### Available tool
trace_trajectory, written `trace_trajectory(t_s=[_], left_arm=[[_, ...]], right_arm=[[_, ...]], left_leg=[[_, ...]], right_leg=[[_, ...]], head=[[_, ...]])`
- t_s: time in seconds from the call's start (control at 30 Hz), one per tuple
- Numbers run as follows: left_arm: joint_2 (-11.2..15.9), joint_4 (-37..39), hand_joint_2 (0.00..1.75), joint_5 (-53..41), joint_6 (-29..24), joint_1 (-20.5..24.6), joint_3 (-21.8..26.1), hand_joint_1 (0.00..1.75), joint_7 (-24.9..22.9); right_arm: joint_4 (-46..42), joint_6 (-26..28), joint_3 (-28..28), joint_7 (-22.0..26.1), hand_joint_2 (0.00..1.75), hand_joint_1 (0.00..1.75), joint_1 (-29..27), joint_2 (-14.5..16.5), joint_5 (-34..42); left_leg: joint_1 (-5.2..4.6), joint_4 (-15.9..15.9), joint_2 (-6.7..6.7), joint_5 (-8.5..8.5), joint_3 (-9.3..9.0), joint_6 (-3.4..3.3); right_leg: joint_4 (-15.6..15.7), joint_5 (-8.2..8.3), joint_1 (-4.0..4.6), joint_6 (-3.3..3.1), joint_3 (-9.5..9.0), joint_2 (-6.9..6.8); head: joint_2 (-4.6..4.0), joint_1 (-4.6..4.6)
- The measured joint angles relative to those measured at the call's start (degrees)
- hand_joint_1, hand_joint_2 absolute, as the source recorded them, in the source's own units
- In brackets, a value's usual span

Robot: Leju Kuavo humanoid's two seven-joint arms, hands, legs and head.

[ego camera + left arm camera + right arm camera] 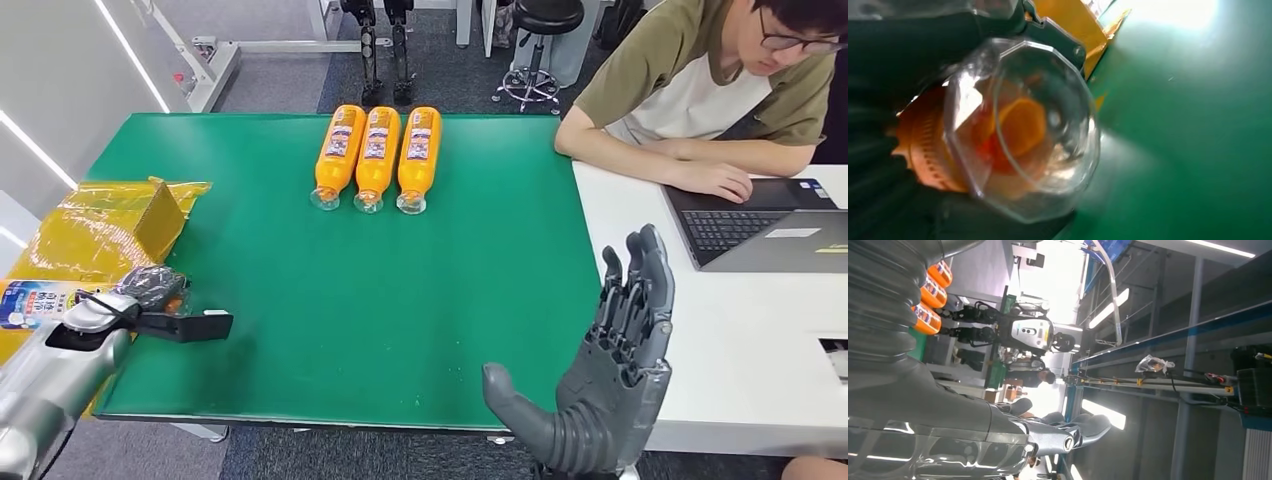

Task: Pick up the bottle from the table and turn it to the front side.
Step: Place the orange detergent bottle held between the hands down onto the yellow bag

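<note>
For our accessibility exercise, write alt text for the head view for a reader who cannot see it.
Three orange bottles lie side by side at the far edge of a green table. The robot's right hand is raised, fingers apart, holding nothing. A person types on a laptop at a white desk.

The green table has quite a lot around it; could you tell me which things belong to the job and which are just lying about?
Job:
- held bottle, in the left hand
- three orange bottles lying on the mat
- right hand, holding nothing

Lying about:
- yellow box
- laptop
- stool

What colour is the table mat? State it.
Green table mat, clearest in the head view.
</note>
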State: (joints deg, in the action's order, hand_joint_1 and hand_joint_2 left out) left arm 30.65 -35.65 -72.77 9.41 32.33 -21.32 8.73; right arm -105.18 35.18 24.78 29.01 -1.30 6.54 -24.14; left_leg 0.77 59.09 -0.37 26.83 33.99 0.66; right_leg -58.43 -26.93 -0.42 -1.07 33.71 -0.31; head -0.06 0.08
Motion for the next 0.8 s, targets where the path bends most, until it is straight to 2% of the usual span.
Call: trace_trajectory(t_s=[0.17,0.33,0.6,0.8], left_arm=[[-2.92,7.28,1.75,-0.79,4.8,6.39,-2.61,1.75,4.05],[-7.27,11.79,1.75,-1.28,6.67,10.92,-5.51,1.75,6.06],[-12.38,14.04,1.75,-1.4,4.67,13.77,-8.13,1.75,9.15],[-14.92,14.54,1.75,-0.28,2.45,15.02,-9.08,1.75,10.18]], right_arm=[[0.35,0.39,0.46,-0.38,1.75,0.0,0.62,0.0,0.13],[0.99,1.31,1.0,-0.26,1.75,0.0,1.14,0.0,0.59],[1.05,1.32,1.06,-0.87,1.75,0.0,1.25,0.0,0.69],[0.62,0.8,0.77,-1.48,1.75,0.0,1.39,0.05,0.61]], left_leg=[[0.0,-0.01,-0.17,-0.05,-0.14,0.01],[0.01,-0.01,-0.34,-0.22,-0.17,0.0],[0.02,0.01,-0.15,-0.25,-0.13,0.0],[0.03,0.01,-0.19,-0.25,-0.02,0.0]], right_leg=[[0.0,0.0,0.0,0.0,-0.18,-0.18],[-0.01,0.04,-0.01,0.0,-0.29,-0.34],[-0.02,0.18,0.0,-0.09,-0.14,-0.1],[-0.01,0.16,0.01,-0.09,-0.02,-0.13]], head=[[-0.01,0.0],[-0.01,0.01],[-0.01,0.0],[-0.01,0.0]])
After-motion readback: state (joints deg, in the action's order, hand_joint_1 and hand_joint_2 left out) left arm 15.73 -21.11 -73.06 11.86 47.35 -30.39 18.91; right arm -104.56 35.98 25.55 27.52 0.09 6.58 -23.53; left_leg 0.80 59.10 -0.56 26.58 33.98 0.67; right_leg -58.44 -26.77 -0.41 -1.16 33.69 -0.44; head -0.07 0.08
